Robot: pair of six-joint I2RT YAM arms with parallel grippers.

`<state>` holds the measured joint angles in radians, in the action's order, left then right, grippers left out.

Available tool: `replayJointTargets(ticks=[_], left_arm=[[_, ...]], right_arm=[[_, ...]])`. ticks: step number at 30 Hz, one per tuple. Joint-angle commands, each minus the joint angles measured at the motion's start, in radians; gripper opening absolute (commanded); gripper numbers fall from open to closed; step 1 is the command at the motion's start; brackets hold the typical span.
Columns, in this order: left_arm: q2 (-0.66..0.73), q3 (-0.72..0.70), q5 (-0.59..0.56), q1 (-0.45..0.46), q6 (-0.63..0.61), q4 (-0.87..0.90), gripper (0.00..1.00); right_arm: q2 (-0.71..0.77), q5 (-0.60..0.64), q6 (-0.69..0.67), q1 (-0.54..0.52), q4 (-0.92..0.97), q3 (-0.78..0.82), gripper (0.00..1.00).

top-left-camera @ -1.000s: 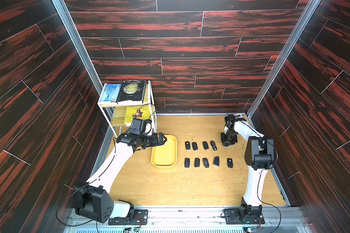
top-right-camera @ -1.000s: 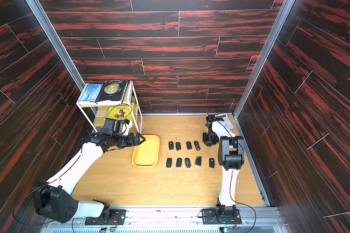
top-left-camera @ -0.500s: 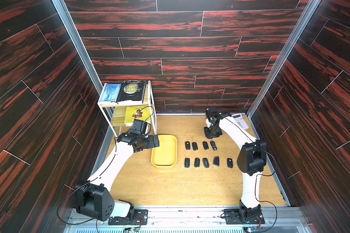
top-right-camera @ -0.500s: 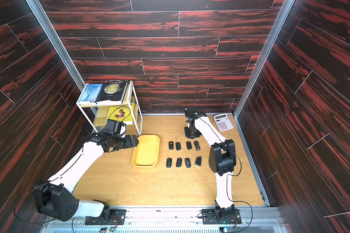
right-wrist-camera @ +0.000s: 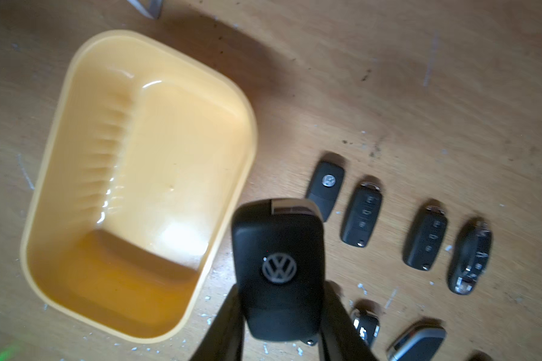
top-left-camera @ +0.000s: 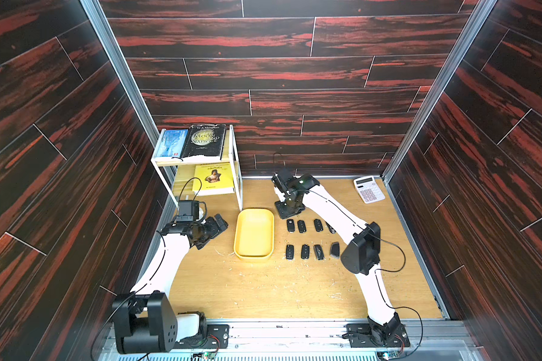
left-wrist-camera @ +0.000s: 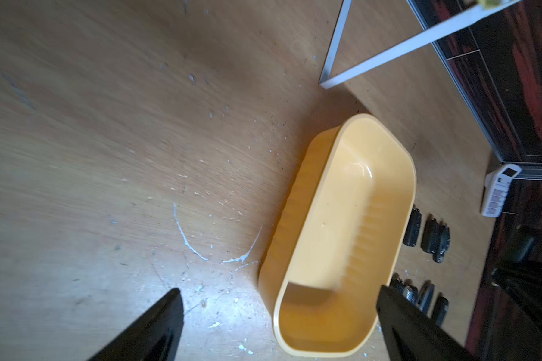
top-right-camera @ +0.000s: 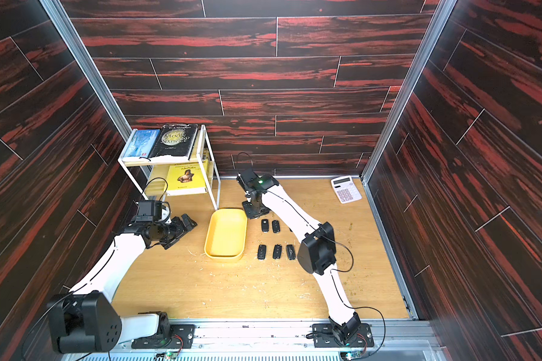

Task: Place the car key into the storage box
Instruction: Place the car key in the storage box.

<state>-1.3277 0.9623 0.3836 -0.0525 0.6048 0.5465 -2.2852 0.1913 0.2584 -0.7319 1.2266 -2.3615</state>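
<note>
Black-fingered and spread wide, my left claw hung empty at the 10 o'clock side of the storage box, near it but not touching. Yellow and bare inside, the box sat flat on the bench. My right claw was clenched on the car key, badge facing my wrist camera, just beside the box's 2 o'clock corner. To do this well, I judged I should carry the key toward 8 o'clock until it cleared the rim, lower it close to the box floor, and only then let go. At 3 o'clock the spare keys lay in rows, and I meant to stay above them.
</note>
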Motion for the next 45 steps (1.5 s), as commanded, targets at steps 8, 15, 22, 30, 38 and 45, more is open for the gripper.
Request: replayJointTargets(ticks=[8, 15, 22, 30, 38, 45], left_arm=[[-0.153, -0.036, 0.361, -0.003, 0.101, -0.244, 1.0], [-0.208, -0.003, 0.302, -0.003, 0.037, -0.158, 1.0], [-0.252, 0.01, 0.287, 0.0, 0.035, -0.146, 1.0], [-0.304, 0.019, 0.287, 0.009, 0.038, -0.16, 1.0], [-0.312, 0.032, 0.289, 0.02, 0.033, -0.16, 1.0], [-0.312, 0.019, 0.275, 0.02, 0.029, -0.157, 0.99]], right_arm=[[-0.063, -0.111, 0.018, -0.068, 0.036, -0.117, 0.2], [-0.089, -0.164, 0.016, -0.096, 0.014, -0.12, 0.2], [-0.134, -0.209, 0.019, -0.117, -0.022, -0.12, 0.19], [-0.191, -0.226, 0.016, -0.126, -0.037, -0.119, 0.18], [-0.241, -0.222, 0.017, -0.127, -0.048, -0.117, 0.18], [-0.26, -0.217, 0.02, -0.127, -0.059, -0.119, 0.25]])
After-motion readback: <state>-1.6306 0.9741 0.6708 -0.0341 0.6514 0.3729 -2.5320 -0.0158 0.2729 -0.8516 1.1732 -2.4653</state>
